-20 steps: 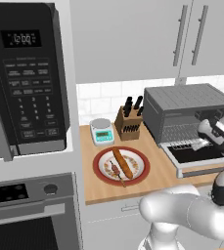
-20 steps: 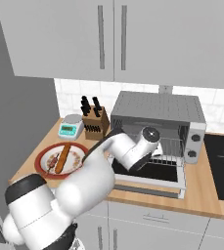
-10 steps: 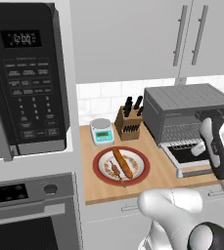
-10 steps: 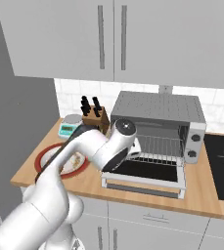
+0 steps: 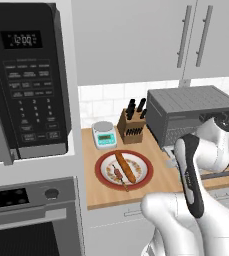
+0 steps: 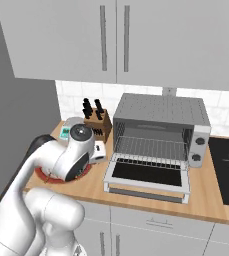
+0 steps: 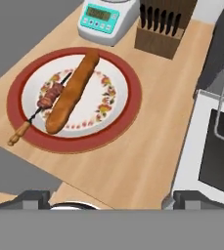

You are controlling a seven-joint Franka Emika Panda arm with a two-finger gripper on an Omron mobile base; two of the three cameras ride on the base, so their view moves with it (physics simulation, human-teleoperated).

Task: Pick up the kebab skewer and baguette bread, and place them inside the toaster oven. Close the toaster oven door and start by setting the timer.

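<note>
Even, flat rendered light, bright all over my views. Only faint shadows under the plate (image 7: 128,122). Edges slightly soft; no glare.

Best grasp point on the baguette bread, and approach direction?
Grip the baguette bread at mid-length, from above, fingers spanning its narrow width. It lies flat on the plate, so side access looks poor. The kebab skewer runs close along one flank, so keep that finger tight to the loaf. The end effector is open.
</note>
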